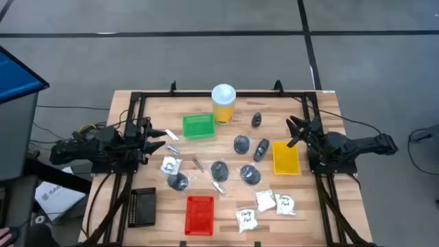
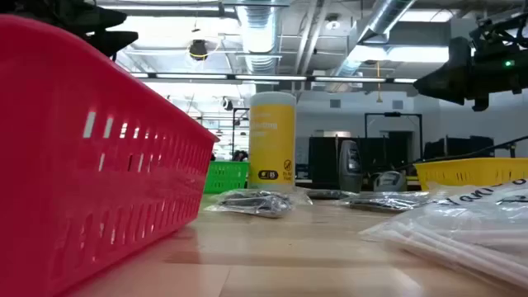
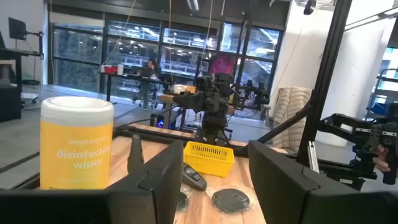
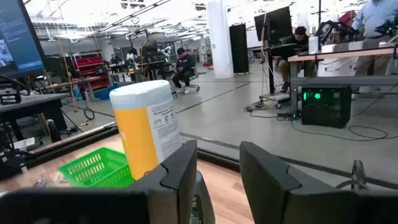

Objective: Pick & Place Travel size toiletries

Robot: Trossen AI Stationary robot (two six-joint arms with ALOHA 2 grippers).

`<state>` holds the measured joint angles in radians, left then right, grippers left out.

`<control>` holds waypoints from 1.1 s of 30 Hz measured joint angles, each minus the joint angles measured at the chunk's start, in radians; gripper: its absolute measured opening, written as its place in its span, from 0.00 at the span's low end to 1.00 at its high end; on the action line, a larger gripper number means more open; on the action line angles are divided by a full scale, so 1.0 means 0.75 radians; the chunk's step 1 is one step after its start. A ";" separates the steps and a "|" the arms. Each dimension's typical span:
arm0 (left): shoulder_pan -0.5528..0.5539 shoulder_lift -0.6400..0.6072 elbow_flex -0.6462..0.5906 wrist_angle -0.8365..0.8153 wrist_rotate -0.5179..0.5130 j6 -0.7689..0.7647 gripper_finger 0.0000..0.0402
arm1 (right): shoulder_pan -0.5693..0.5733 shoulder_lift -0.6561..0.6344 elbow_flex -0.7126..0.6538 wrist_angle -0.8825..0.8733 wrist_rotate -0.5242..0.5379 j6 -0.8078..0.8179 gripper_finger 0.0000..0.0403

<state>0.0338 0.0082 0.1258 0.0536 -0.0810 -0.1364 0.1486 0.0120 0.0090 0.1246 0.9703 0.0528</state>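
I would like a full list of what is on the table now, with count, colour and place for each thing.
Jar: one, yellow with white lid, far middle.
Green tray: one, left of the jar.
Yellow tray: one, right side.
Red tray: one, near edge.
Black tray: one, near left.
Pucks: about four, dark grey, centre.
Sachets: about four, white, mostly near right.
Left gripper: open, left edge.
Right gripper: open, right edge.

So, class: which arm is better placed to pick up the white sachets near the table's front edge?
Probably the right. The white sachets lie on the right gripper's side; the left gripper, also open, waits across the table.
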 joint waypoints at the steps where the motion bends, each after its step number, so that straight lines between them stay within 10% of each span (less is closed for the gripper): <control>1: 0.000 0.000 0.000 0.000 0.000 0.000 0.43 | 0.000 0.000 0.000 0.000 -0.001 0.000 0.28; 24: 0.000 0.000 0.000 0.001 0.000 0.000 0.43 | 0.001 0.000 0.000 0.017 -0.011 0.031 0.28; 33: 0.000 0.001 0.000 0.101 0.000 0.010 0.43 | -0.073 0.039 0.000 0.043 -0.267 -0.031 0.28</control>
<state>0.0340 0.0086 0.1257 0.1297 -0.0811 -0.1291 0.0936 0.0414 0.0086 0.1569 0.7700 0.0296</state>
